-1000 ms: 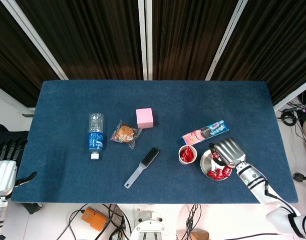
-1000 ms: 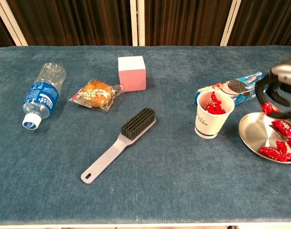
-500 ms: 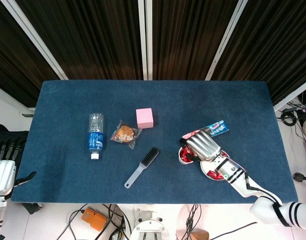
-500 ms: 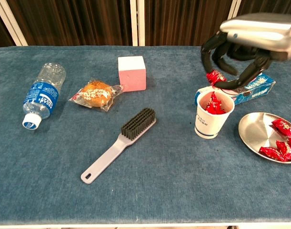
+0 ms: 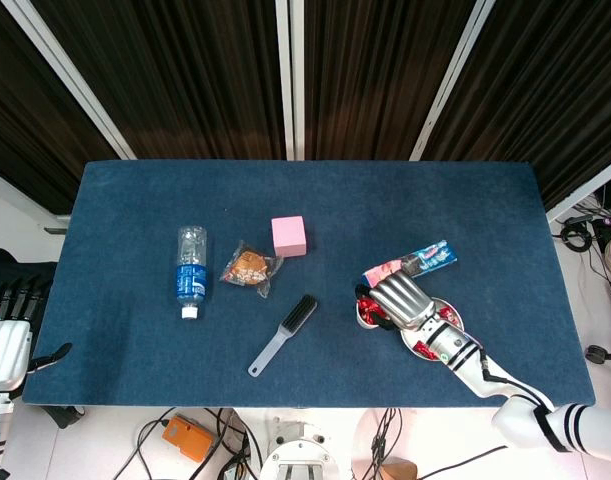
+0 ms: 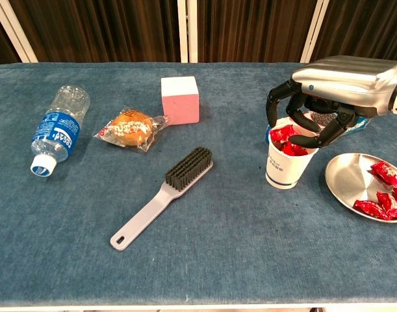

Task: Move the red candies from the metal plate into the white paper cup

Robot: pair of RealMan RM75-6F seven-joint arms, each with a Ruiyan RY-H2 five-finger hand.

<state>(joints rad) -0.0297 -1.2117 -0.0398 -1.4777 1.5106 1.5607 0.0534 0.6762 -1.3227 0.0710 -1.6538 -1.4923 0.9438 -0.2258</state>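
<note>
The white paper cup (image 6: 286,159) already holds several red candies (image 6: 284,138), and the right hand (image 6: 328,91) hangs directly over its mouth with fingers curled down at the rim — whether a candy is pinched there I cannot tell. More wrapped candies lie on the metal plate (image 6: 344,177), just right of the cup, so the job looks partly done. The left hand (image 5: 5,345) rests off the table, fingers apart.

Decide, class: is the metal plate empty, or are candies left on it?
Not empty. In the chest view, several red candies lie on the metal plate, beside the white paper cup.
</note>
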